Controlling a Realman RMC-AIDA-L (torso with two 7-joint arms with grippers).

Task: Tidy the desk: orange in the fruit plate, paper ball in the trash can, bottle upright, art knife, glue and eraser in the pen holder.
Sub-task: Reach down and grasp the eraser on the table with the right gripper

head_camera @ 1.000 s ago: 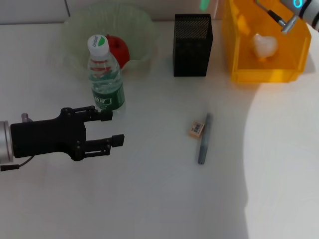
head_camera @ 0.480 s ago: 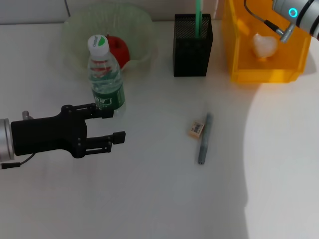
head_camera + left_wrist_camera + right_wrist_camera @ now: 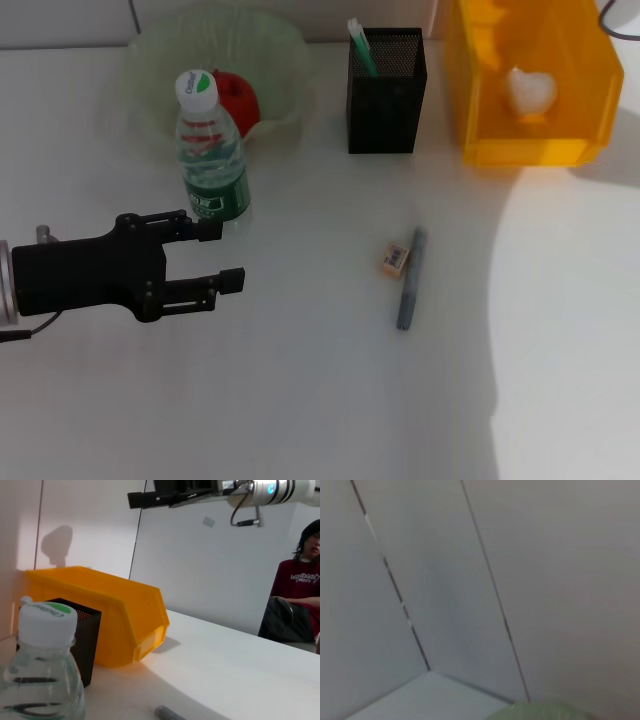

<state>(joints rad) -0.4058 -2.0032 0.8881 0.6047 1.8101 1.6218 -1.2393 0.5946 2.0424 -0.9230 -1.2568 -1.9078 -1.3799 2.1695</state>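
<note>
Upright on the white table (image 3: pixel 300 400), the clear plastic bottle (image 3: pixel 212 150) stood cap-up just in front of the ruffled pale green fruit plate (image 3: pixel 160 50), which held the round orange (image 3: pixel 238 98). Lengthwise toward the back lay a slim grey stick (image 3: pixel 409 280) with the small tan eraser (image 3: pixel 394 260) touching its left side, while the black mesh pen holder (image 3: pixel 385 100) held a tilted green stick (image 3: pixel 361 47) and the translucent yellow trash can (image 3: pixel 480 110) held the white paper ball (image 3: pixel 530 92). Near the bottle the left end effector (image 3: pixel 222 256) hung with fingers spread and empty; the right end effector (image 3: pixel 137 498) showed only from the left wrist, raised high, and I cannot tell its state.
</note>
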